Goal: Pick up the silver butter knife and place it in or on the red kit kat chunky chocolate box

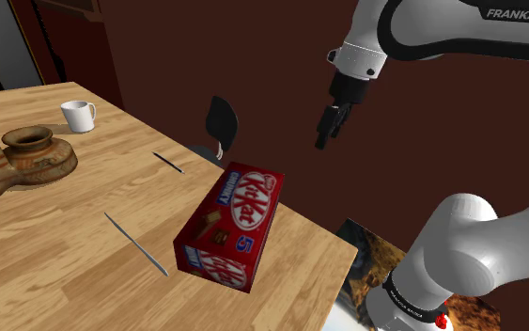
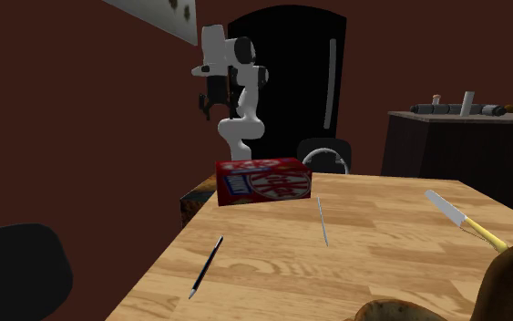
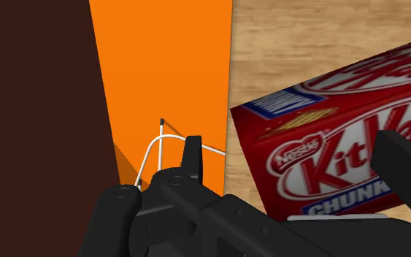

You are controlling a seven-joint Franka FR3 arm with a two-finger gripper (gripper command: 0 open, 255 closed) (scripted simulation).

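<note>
The silver butter knife point(image 1: 135, 243) point(image 2: 322, 221) lies flat on the wooden table point(image 1: 46, 254), a thin bare strip beside the red Kit Kat Chunky box point(image 1: 229, 226) point(image 2: 265, 181). The box stands on the table near its edge. My gripper point(image 1: 328, 132) point(image 2: 210, 102) hangs high in the air beyond that table edge, well away from the knife. In the wrist view the gripper point(image 3: 295, 168) is open, its black fingers point(image 3: 191, 157) standing apart with nothing held, and the box point(image 3: 342, 139) fills much of the right side.
A dark pen-like utensil point(image 1: 168, 162) point(image 2: 206, 266) lies on the table. A white mug point(image 1: 79, 115) and a brown pottery vessel point(image 1: 27, 155) stand farther along. A yellow-handled knife point(image 2: 464, 219) lies across the table. A black chair point(image 1: 220, 122) point(image 2: 323, 155) sits by the table edge.
</note>
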